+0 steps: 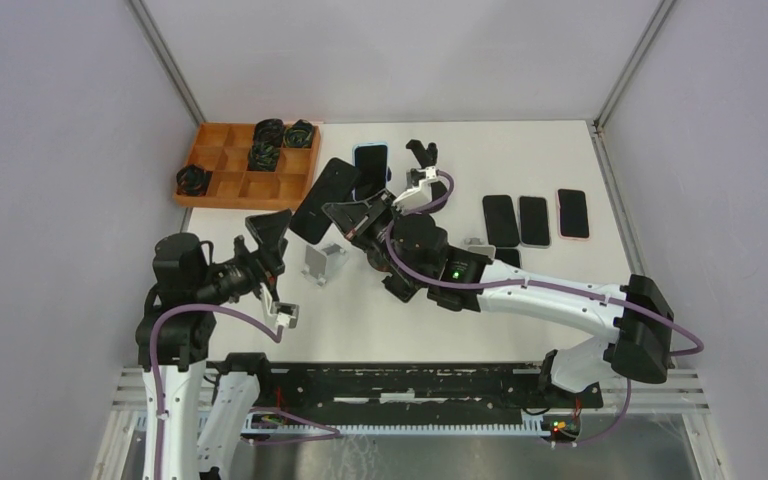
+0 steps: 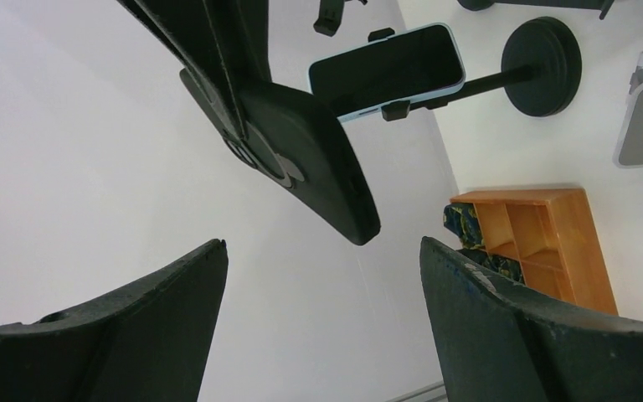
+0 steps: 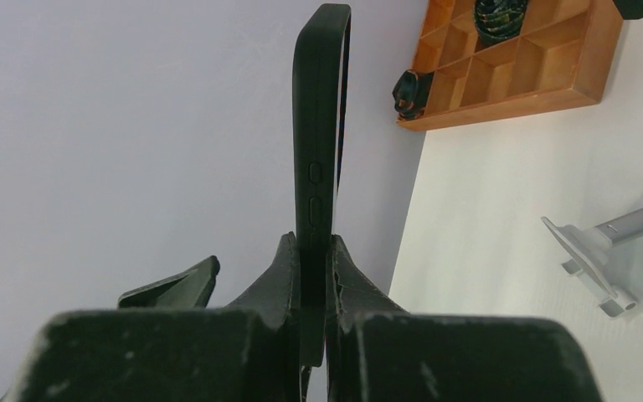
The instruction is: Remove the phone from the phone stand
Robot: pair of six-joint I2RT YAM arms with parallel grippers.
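My right gripper (image 1: 338,212) is shut on a black-cased phone (image 1: 324,198) and holds it in the air, tilted, by one long side. In the right wrist view the phone (image 3: 318,142) stands edge-on, pinched between the fingers (image 3: 278,276) of the right gripper (image 3: 314,251). Below it on the table a small silver phone stand (image 1: 322,262) stands bare. My left gripper (image 1: 278,272) hangs open just left of the phone. Its wrist view shows the gripper (image 2: 322,255) with nothing between the fingers and the phone (image 2: 310,159) a little beyond them.
A light-blue phone (image 1: 370,168) sits clamped in a black stand with a round base (image 2: 540,67) at the back. A wooden compartment tray (image 1: 235,180) with dark bundles is at the back left. Three phones (image 1: 534,220) lie flat on the right.
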